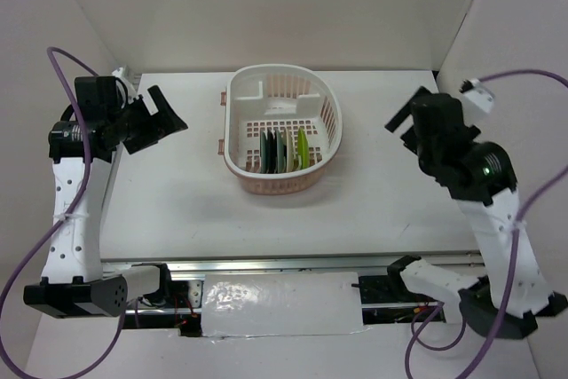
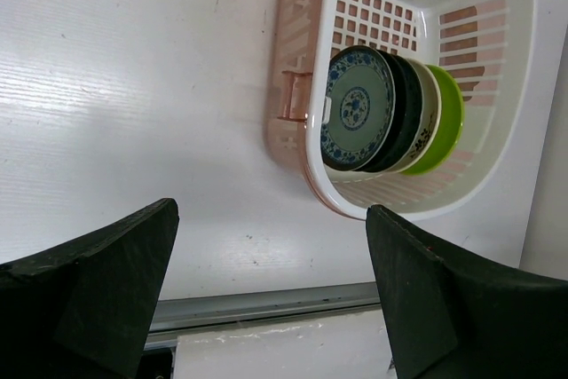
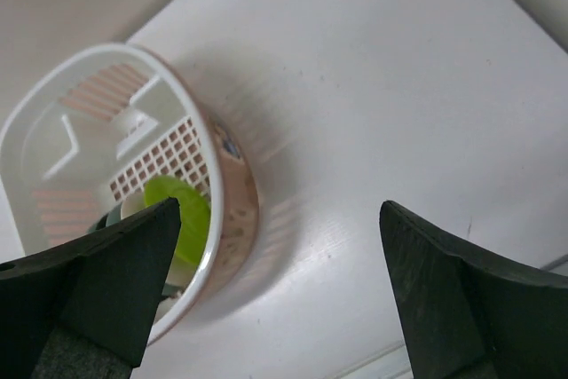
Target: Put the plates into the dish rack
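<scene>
We find the plates (image 1: 282, 150) standing on edge inside the large oval pale-pink and white slotted plastic dish rack (image 1: 282, 69), packed at its 6 o'clock end in the overhead view. Each disc runs edgewise from 12 to 6, so the row itself stretches from 9 to 3. From the left wrist view we make out a teal-blue patterned round plate (image 2: 357, 108) on the outside, then a glossy black one (image 2: 401, 113), a pale one with dark markings (image 2: 427, 117) and a lime-green one (image 2: 448, 117). Whether a fifth hides among them we cannot tell.

The left gripper (image 1: 169, 113) hangs well apart from the rack with its jaws spread wide and nothing between them. The rack lies toward 3 o'clock from it. The right gripper (image 1: 401, 128) is likewise agape and empty, with the rack toward its 9 o'clock. Neither is clearly nearer; the green plate faces the right side, the teal one the left.

We see no plate lying on the white tabletop (image 1: 177, 210) outside the rack, so we judge the loading finished or nearly so, and the coming move most likely a retreat. For that each arm has bare table between itself and the rack's rim. The tight places are outward — the white enclosure walls (image 1: 27, 59) stand close behind both wrists.
</scene>
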### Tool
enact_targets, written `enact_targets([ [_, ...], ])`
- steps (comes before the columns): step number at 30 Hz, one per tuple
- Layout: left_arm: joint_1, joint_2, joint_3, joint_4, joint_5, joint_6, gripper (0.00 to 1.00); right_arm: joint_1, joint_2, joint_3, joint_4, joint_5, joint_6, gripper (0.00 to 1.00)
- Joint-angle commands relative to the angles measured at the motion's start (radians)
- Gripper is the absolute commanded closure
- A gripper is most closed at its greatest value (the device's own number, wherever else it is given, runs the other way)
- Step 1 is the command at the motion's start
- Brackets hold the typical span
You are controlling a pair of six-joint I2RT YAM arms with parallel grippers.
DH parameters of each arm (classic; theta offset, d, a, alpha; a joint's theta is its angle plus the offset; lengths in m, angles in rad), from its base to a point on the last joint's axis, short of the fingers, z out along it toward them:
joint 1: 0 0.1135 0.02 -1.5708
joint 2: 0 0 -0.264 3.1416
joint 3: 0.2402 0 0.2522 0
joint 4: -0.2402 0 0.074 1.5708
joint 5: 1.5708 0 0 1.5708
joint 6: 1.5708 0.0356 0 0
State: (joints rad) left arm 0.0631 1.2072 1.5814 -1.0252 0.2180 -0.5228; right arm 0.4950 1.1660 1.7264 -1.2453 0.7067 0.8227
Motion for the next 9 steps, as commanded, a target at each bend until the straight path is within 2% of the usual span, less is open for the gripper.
enact_targets([
  [1,0.006,-0.015,0.019,0.02,0.03,0.023,0.01,-0.109,-0.122,-0.158,0.139,-0.045,-0.017,0.0],
  [9,0.007,-0.02,0.008,0.036,0.05,0.018,0.01,-0.239,-0.271,-0.339,0.19,-0.111,-0.042,0.0],
])
